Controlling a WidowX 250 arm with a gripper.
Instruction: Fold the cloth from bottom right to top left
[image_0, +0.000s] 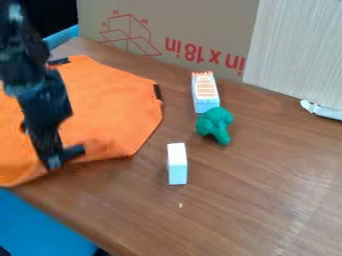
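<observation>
Gripper (59, 159) over lower edge of orange cloth (110, 112); can't tell how open, or if gripping. White block (177, 164) upright nearby.

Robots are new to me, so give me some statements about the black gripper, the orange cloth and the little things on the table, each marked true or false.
1. The black two-finger gripper is near the edge of the orange fabric cloth. True.
2. The green broccoli-shaped toy rests on the cloth. False: it rests on the brown wooden table.
3. The small white rectangular block is off the cloth. True.
4. The orange-striped block is nearer the camera than the white one. False: it is farther away.
</observation>
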